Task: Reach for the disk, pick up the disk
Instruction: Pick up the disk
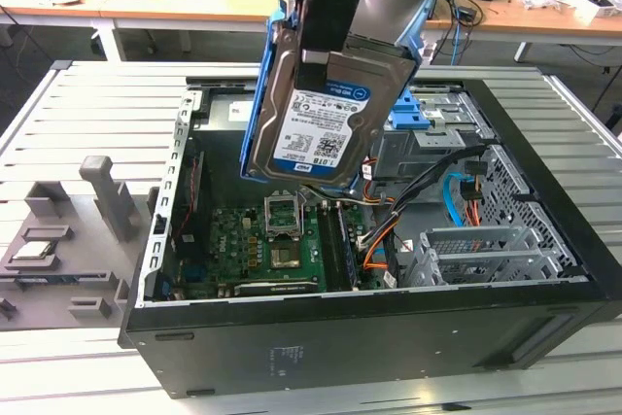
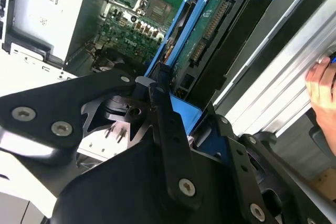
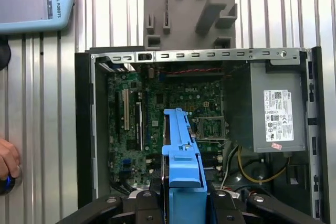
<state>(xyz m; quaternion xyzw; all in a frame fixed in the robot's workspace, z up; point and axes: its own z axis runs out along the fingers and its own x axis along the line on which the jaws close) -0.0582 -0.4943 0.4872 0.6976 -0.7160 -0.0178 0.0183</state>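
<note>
The disk (image 1: 313,114) hangs tilted above the open computer case (image 1: 340,337), its white-and-blue label facing the exterior camera and blue rails along its sides. My gripper (image 1: 328,51) is shut on its upper end, one black finger lying across the labelled face. In the second wrist view the disk (image 2: 206,27) shows its green circuit side inside the blue frame, clamped between the gripper (image 2: 181,106) fingers. From the first wrist view the disk (image 3: 181,148) appears edge-on, blue rail uppermost, rising out of the gripper (image 3: 184,195) over the motherboard.
Below lie the motherboard (image 1: 262,245), orange and blue cables and a metal drive cage (image 1: 486,250). A grey fixture block (image 1: 68,240) with a small chip sits at the exterior view's left. A person's hand (image 2: 321,82) rests near the slatted table's edge. The power supply (image 3: 275,108) fills one case corner.
</note>
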